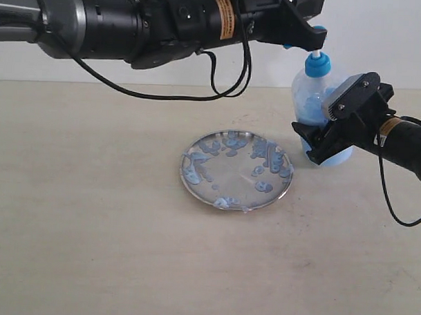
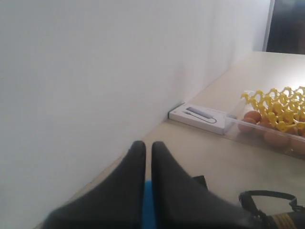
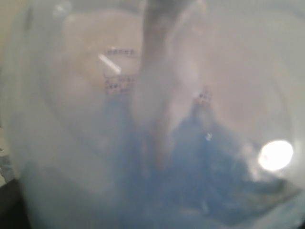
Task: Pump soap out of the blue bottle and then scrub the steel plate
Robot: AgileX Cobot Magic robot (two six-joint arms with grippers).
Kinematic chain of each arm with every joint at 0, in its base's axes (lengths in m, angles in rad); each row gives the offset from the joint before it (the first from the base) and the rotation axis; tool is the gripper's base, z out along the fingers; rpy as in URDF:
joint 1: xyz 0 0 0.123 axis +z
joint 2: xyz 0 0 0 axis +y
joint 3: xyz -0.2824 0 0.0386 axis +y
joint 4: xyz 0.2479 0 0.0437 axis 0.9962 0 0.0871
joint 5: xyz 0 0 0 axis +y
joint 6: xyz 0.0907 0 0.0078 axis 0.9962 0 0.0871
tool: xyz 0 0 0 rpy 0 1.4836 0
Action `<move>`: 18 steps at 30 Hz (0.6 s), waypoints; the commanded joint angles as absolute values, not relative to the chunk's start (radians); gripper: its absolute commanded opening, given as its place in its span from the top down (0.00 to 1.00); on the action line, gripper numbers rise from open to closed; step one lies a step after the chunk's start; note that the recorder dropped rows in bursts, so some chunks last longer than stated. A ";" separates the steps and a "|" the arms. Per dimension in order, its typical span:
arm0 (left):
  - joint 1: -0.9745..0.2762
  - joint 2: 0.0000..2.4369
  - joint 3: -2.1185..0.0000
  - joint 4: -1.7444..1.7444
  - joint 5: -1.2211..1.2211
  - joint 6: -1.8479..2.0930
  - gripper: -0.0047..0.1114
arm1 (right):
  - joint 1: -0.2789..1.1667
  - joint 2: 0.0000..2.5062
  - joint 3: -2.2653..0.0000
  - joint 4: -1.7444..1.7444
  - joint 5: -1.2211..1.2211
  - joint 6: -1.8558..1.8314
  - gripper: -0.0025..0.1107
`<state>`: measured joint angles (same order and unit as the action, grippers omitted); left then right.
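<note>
The blue bottle (image 1: 315, 99) stands upright on the table, just right of the steel plate (image 1: 235, 173). Pale-blue soap blobs (image 1: 231, 141) speckle the plate. My left gripper (image 1: 311, 38) reaches across from the left and sits on top of the bright blue pump head. In the left wrist view its black fingers (image 2: 135, 162) are almost together, with the pump head (image 2: 148, 206) showing blue below them. My right gripper (image 1: 323, 137) clasps the bottle's body from the right. The right wrist view is filled by the blurred bottle (image 3: 157, 119) and its soap (image 3: 190, 186).
A white wall runs along the table's far edge. Farther along that edge, in the left wrist view, lie a flat white box (image 2: 198, 118) and a clear tray (image 2: 267, 136) with eggs and a yellow wavy object. A black cable (image 1: 164, 94) hangs under the left arm.
</note>
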<state>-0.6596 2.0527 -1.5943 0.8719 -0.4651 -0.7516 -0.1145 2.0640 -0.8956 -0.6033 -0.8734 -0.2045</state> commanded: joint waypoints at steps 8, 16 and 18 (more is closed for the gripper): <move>-0.664 2.095 -1.622 1.015 -0.428 -0.858 0.92 | -0.117 2.074 -0.889 -0.639 -0.825 -0.223 0.97; -0.664 2.132 -1.622 1.111 -0.417 -0.959 0.92 | -0.117 2.074 -0.889 -0.639 -0.825 -0.223 0.97; -0.664 2.145 -1.622 1.179 -0.417 -1.012 0.92 | -0.117 2.074 -0.889 -0.639 -0.825 -0.223 0.97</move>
<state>-0.6596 2.1074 -1.6313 1.0718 -0.4534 -0.9381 -0.1145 2.0640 -0.8956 -0.6177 -0.8822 -0.2050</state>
